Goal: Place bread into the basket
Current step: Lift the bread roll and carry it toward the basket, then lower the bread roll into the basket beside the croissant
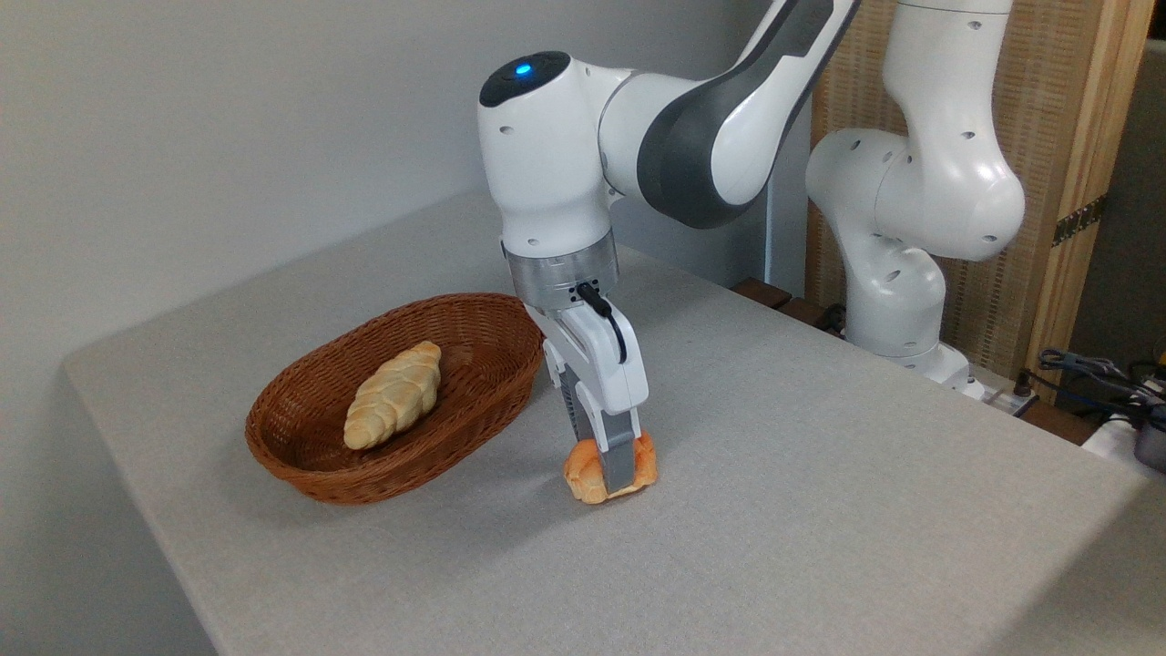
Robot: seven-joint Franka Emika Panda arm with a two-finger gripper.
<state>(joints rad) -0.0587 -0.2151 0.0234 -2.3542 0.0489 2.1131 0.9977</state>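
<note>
Claw (608,474) clamping one bread (583,474), one basket (301,460), one loaf (393,394) inside

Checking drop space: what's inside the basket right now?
One pale braided loaf lies in the basket, towards its left half. The right half shows bare wicker. The near rim hides the floor just behind it.

We see the orange-golden knotted bread (588,474) seemingly resting on the table, just right of the brown oval wicker basket (301,460).

basket (301,456) rim: stands left of bread (583,474) | loaf (393,394) fills middle | right end free
</note>
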